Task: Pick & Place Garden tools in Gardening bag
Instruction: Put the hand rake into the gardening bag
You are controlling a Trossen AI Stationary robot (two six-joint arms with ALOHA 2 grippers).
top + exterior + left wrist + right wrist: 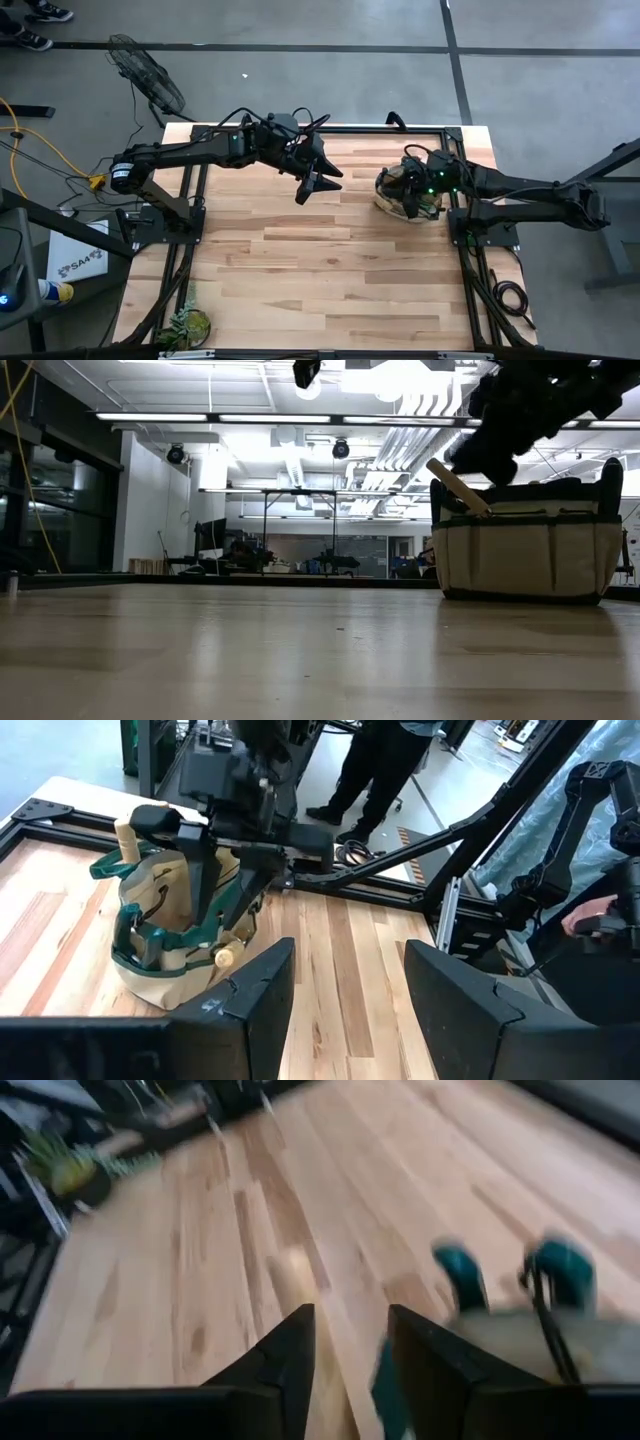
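The tan gardening bag [408,200] with green trim stands on the table at the right, on its flat bottom; it also shows in the low view [525,555] and the left wrist view [170,940]. Wooden tool handles [127,838] [458,486] stick up out of it, and green loop handles [460,1275] show at its rim. My right gripper [400,188] [350,1345] is open right above the bag's mouth, slanting down. My left gripper [315,182] [350,990] is open and empty, raised above the table's middle, facing the bag.
A leafy green plant clump [186,325] sits at the table's near left corner. A black frame [330,128] runs along the table's far and side edges. A fan [148,72] stands off the far left. People [370,770] stand beyond the table.
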